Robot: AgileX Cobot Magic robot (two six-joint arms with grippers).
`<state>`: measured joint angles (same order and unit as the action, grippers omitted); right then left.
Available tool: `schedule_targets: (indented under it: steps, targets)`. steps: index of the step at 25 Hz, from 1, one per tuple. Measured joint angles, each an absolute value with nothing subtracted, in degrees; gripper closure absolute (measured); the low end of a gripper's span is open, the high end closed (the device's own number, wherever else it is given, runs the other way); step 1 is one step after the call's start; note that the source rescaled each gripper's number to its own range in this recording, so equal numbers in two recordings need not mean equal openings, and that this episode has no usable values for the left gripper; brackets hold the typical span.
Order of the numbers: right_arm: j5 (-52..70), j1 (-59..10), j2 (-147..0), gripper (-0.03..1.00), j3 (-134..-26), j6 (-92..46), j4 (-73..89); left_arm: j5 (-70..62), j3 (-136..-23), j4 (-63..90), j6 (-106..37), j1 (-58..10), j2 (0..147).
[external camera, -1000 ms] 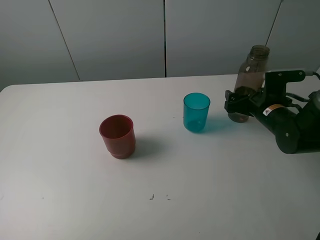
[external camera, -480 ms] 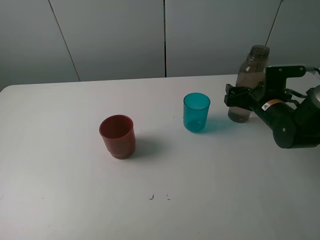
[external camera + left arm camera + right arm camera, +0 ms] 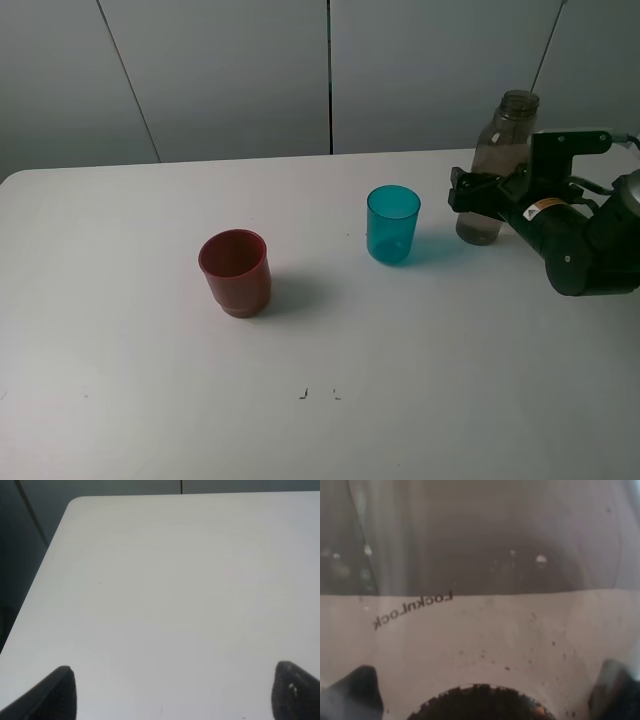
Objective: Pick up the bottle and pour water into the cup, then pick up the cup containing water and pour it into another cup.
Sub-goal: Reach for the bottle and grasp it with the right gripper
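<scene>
The smoky grey-brown bottle (image 3: 503,140) stands upright at the back right of the table, uncapped. My right gripper (image 3: 479,194) is at its lower half, open, one finger on each side of the body. In the right wrist view the bottle (image 3: 480,555) fills the picture, with the fingertips (image 3: 362,690) at the two lower corners. The teal cup (image 3: 392,225) stands just left of the bottle. The red cup (image 3: 235,272) stands further left and nearer the front. My left gripper (image 3: 172,695) is open over bare table, with nothing between its fingers; the exterior view does not show it.
The white table (image 3: 400,400) carries two small dark marks (image 3: 303,394) near its front. A grey panelled wall (image 3: 230,70) runs behind the table's far edge. The left wrist view shows the table's rounded corner (image 3: 75,502) and a dark drop beyond it.
My right gripper rose a little along the bottle and stopped about half a second ago. The bottle and both cups stayed where they were.
</scene>
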<state>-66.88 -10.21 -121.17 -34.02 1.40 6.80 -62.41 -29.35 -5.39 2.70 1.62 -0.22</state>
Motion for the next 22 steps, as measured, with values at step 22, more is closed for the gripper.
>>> schedule_targets:
  steps: [22]
  targets:
    - [-65.25,-10.21,-121.17,-0.03,-34.02,2.39,5.63,-62.41,-29.35,-5.39,2.7,1.62,-0.22]
